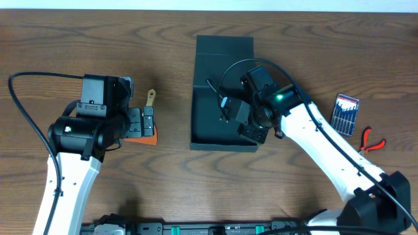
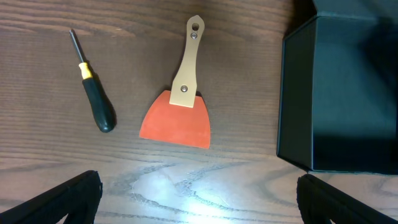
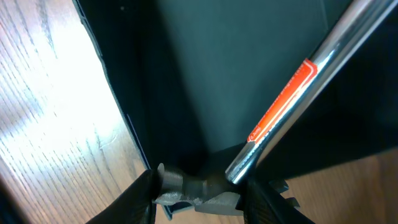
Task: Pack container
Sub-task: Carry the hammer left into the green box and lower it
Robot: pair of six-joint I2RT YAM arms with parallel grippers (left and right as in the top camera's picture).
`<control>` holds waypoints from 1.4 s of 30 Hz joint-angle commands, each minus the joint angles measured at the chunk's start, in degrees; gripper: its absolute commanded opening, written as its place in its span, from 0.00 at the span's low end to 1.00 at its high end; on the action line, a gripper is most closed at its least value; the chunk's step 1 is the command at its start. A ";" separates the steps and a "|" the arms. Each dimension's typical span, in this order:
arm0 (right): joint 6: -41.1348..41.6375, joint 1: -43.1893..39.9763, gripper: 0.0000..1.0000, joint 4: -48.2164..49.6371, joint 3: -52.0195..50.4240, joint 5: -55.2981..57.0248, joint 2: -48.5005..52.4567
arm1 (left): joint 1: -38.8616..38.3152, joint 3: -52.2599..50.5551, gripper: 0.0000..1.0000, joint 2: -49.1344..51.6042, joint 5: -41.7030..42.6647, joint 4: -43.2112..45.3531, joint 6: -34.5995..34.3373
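While clamping the chrome-shafted tool (image 3: 292,93) part-closed inside the container (image 1: 204,98) at bench (image 1: 163,186) centre, lower right end effector (image 3: 202,190) gently, lay shaft flat toward eleven o'clock; leave left end effector (image 2: 199,199) gaping empty at nine o'clock.

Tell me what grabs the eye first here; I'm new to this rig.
The dark teal container in the middle of the scene, with the right gripper over it closed on a chrome-shafted tool bearing an orange label. On the left, the open left gripper hovers above an orange scraper with a tan handle, a black-handled screwdriver beside it.
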 commanded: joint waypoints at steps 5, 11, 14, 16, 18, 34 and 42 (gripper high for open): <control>-1.36 0.17 0.01 0.02 1.14 -0.68 4.17 | -0.09 0.98 0.98 0.09 0.37 0.09 0.28; -1.36 0.17 0.01 0.24 1.14 -0.70 6.51 | -0.09 0.98 0.98 0.09 0.39 0.09 0.28; -1.38 0.17 0.01 0.31 1.14 -0.70 6.99 | -0.09 0.98 0.98 0.09 0.37 0.11 0.28; -1.38 0.17 0.01 0.35 1.14 -0.68 7.04 | -0.09 0.98 0.98 0.09 0.39 0.11 0.28; -1.38 0.17 0.01 0.48 1.14 -0.70 7.04 | -0.09 0.98 0.98 0.09 0.39 0.11 0.28; -1.33 0.17 0.39 -0.02 1.14 -0.66 7.04 | -0.09 0.98 0.99 0.09 0.39 0.09 0.28; -1.33 0.17 0.57 -0.15 0.92 -0.63 7.04 | -0.09 0.98 0.99 0.09 0.39 0.09 0.28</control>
